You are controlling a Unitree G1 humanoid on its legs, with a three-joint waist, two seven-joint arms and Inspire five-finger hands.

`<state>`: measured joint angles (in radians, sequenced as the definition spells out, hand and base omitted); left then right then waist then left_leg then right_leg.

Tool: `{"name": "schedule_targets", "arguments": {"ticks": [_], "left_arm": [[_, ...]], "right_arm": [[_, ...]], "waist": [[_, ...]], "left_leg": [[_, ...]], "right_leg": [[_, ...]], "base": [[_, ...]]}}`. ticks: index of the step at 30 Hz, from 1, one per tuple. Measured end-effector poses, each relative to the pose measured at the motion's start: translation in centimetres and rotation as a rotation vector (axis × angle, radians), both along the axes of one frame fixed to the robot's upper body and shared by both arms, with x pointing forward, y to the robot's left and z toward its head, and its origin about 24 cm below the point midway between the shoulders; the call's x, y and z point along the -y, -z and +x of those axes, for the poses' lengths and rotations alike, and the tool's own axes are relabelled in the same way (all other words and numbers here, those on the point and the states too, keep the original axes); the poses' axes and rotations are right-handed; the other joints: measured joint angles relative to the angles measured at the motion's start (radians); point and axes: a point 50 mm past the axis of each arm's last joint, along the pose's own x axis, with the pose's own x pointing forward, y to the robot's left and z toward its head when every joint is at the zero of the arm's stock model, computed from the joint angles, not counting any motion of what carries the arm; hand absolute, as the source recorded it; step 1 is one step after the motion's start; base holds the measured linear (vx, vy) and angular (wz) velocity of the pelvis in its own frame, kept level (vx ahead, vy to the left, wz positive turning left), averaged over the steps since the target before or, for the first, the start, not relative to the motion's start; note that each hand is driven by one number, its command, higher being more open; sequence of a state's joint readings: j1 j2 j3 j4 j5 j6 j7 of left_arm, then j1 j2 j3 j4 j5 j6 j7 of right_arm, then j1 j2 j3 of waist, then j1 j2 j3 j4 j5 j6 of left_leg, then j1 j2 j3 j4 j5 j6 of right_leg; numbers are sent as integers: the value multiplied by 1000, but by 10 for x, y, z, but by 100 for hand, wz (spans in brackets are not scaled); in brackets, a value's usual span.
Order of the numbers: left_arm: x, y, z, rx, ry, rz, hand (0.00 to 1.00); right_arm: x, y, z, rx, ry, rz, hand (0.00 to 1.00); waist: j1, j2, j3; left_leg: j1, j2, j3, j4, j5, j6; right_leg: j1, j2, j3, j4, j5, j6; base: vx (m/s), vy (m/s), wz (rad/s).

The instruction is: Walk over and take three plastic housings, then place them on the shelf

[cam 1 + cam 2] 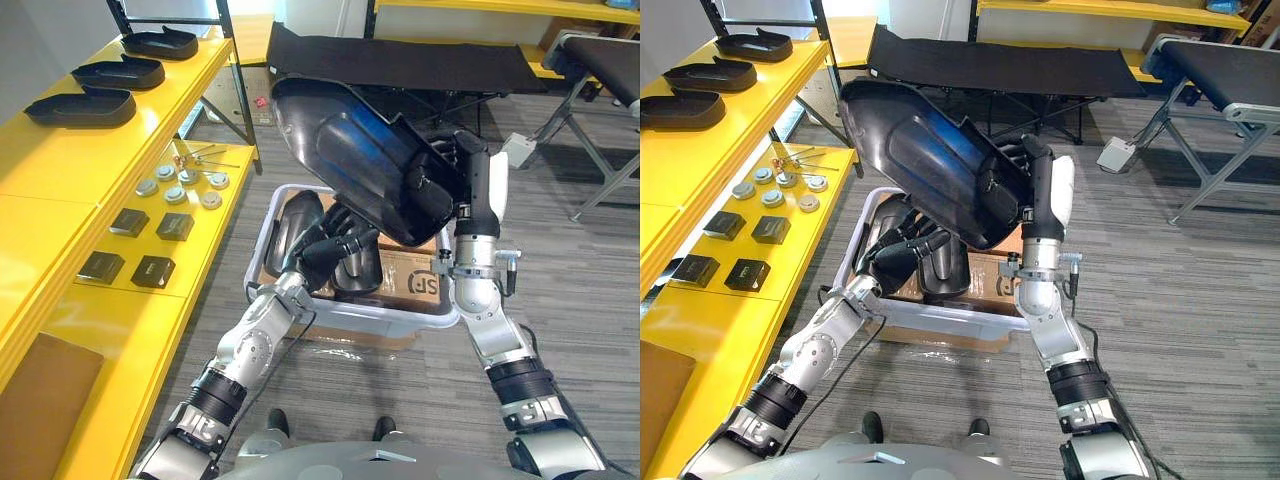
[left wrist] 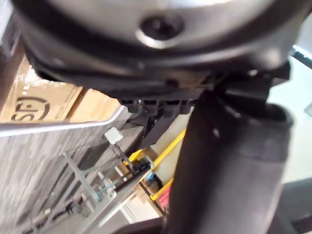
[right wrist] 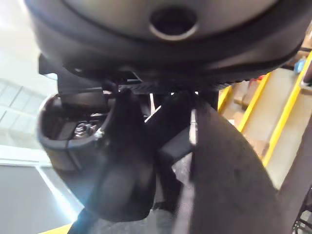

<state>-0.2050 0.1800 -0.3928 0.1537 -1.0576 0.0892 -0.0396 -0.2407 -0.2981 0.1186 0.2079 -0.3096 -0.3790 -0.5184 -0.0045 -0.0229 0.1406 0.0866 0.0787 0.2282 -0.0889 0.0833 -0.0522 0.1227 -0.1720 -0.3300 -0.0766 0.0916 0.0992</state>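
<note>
A large black housing (image 1: 370, 150) hangs tilted in the air directly above the white bin (image 1: 410, 316), clear of its rim. The right hand (image 1: 455, 165) has its fingers curled round the housing's end on the bin's right side and carries it. The left hand (image 1: 335, 245) sits beneath the housing, just over the bin's inside (whether it grips or merely props, I cannot tell). Spare housings (image 1: 300, 225) lie in the bin. Well off to the bin's left, and higher, the yellow shelf (image 1: 60, 150) bears a row of housings (image 1: 118, 72), three in number. For this piece the pick-up looks done, and the carry and the set-down on the shelf are left. If those three count toward the task, little else remains.
</note>
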Motion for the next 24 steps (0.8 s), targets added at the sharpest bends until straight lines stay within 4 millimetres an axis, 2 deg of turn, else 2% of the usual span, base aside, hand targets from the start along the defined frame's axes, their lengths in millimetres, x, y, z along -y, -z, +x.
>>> {"name": "schedule_targets", "arguments": {"ticks": [4, 6, 9, 17, 22, 23, 24], "left_arm": [[6, -4, -2, -15, 52, -187, 100], [5, -11, 0, -21, 32, -316, 100], [-1, -13, 3, -26, -1, -366, 100], [4, -12, 0, -34, 69, -371, 100], [7, -9, -2, -10, 100, -253, 100], [9, -9, -2, 2, 104, -214, 0], [10, -11, -3, 13, 109, -179, 0]], "right_arm": [[4, 17, -6, -45, 22, 9, 0], [0, 39, -16, -117, -11, -48, 0], [-5, 59, -25, -188, -15, -21, 0], [-16, 60, -30, -156, -67, -3, 0], [-17, 65, -34, -173, -71, 0, 0], [-17, 65, -34, -174, -69, 1, 0], [-16, 65, -34, -175, -67, 7, 0]], "waist": [[-2, -9, -9], [-4, -18, -31], [-1, -22, -39], [1, -32, -48], [1, -33, -49], [1, -34, -50], [2, -34, -50]], "left_leg": [[-4, 0, -4, 0, 2, -2], [-8, 1, -6, 0, 5, -3], [-9, 0, -12, 0, 6, -3], [-10, 1, -15, 0, 7, -2], [-9, 1, -15, 0, 8, -1], [-9, 1, -15, 0, 8, -1], [-9, 1, -15, 0, 8, -1]], "right_leg": [[-1, 0, -7, 0, 0, 0], [-3, 1, -10, -1, 0, 0], [-1, 0, -15, -1, 0, 0], [1, 0, -19, -1, 0, 0], [1, 0, -19, -1, 0, 0], [1, 0, -19, -1, 0, 0], [1, 0, -19, -1, 1, 0]], "base": [[7, 0, 3], [0, 0, 0], [4, 1, 6], [-5, 2, 1], [0, 0, 0], [0, 0, 0], [0, 0, 0]]}}
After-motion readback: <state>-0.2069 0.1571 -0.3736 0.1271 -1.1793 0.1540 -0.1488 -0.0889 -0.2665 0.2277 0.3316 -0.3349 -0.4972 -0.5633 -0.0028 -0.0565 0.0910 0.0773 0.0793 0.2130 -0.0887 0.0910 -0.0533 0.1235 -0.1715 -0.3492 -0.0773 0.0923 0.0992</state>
